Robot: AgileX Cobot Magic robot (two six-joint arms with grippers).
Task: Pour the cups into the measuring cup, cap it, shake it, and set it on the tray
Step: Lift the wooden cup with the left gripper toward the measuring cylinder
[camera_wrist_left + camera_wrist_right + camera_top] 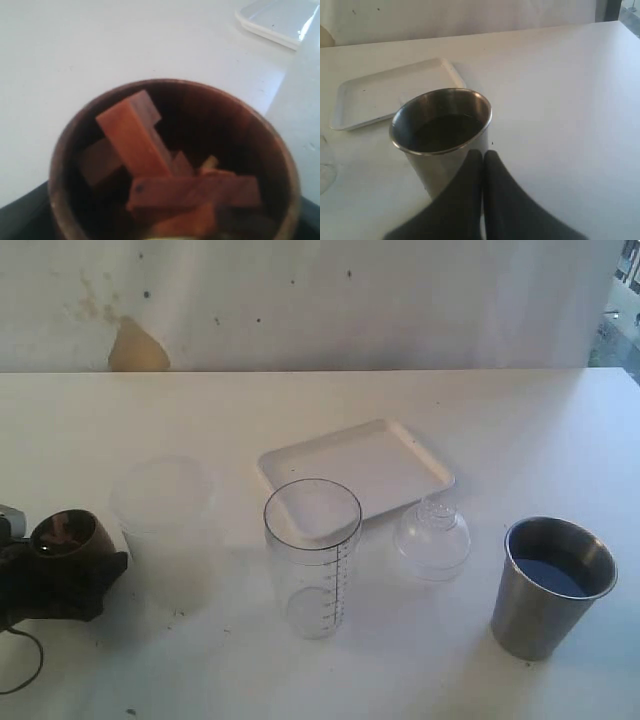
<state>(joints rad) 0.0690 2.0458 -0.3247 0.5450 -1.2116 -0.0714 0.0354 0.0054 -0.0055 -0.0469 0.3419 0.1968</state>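
Exterior view: high up, looking down across the white counter (500, 420) towards the stained wall (350, 300), far enough back to take in the whole scene.
Left wrist view: very near, staring down into the small round-bellied brown wooden cup (65, 150).
Right wrist view: low over my black right fingers (465, 200), facing the tapered brushed-steel tumbler (427, 167) close ahead.
Shared: the shallow white rectangular tray (390, 465) (280, 20) (385, 95) shows in all three.

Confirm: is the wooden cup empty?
No, the left wrist view shows several reddish-brown wooden blocks piled inside the wooden cup.
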